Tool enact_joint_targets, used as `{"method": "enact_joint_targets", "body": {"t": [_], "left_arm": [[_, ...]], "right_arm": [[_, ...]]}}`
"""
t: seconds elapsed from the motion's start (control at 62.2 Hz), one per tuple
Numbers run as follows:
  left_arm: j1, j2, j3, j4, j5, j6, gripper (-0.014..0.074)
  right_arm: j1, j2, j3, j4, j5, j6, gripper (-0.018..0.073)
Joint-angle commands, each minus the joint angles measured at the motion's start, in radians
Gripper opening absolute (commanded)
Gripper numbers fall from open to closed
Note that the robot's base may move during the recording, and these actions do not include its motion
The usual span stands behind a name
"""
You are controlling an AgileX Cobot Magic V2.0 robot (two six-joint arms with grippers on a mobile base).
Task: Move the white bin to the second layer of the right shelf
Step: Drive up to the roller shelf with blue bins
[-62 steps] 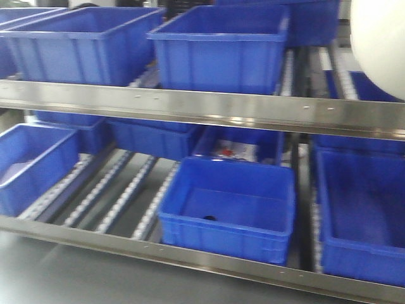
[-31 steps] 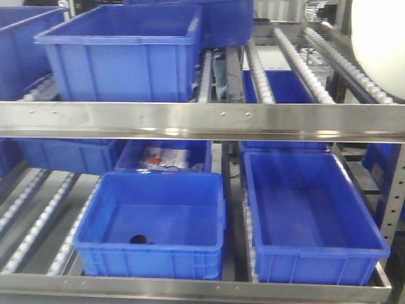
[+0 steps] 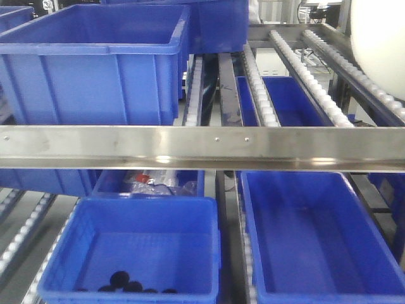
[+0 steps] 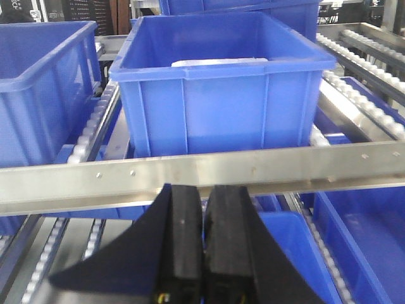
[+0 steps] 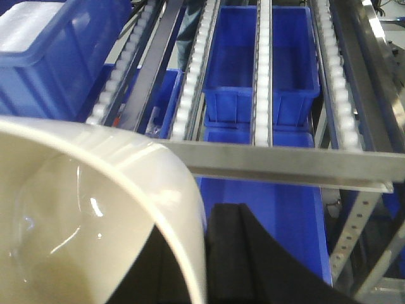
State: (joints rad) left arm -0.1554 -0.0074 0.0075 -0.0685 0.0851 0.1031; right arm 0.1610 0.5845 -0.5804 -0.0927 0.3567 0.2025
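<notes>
The white bin (image 3: 380,44) is a glossy cream tub, held up at the top right of the front view. It fills the lower left of the right wrist view (image 5: 82,221). My right gripper (image 5: 201,218) is shut on its rim, with one black finger inside the wall and one finger (image 5: 237,253) outside. Ahead lies the right shelf second layer, a riveted steel front bar (image 3: 202,147) with sloped rows of white rollers (image 3: 304,69) behind it; the right wrist view shows the bar (image 5: 285,166) just beyond the bin. My left gripper (image 4: 204,190) is shut on nothing, just short of the bar (image 4: 190,177).
A big blue crate (image 3: 95,63) takes the left part of the roller level, also seen in the left wrist view (image 4: 221,82). Below the bar stand two blue crates (image 3: 133,247) (image 3: 316,234), the left one holding black round pieces (image 3: 123,278). A perforated steel post (image 5: 354,234) stands at the right.
The rack has slid left and come closer in the front view, bringing the bare roller rows on its right side before me. The white bin stays in the top right corner.
</notes>
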Motion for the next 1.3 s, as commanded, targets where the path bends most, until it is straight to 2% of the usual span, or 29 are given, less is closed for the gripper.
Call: {"method": "enact_joint_targets", "body": {"t": [0.0,1.286], "left_arm": [[-0.001,-0.014,0.037,-0.005,-0.085,-0.004,0.0085],[-0.001,-0.014,0.037,-0.005,-0.085,-0.004,0.0085]], "right_arm": [[-0.006,0.003,-0.034,-0.007,-0.104,-0.001,0.0056],[-0.006,0.003,-0.034,-0.007,-0.104,-0.001,0.0056]]}}
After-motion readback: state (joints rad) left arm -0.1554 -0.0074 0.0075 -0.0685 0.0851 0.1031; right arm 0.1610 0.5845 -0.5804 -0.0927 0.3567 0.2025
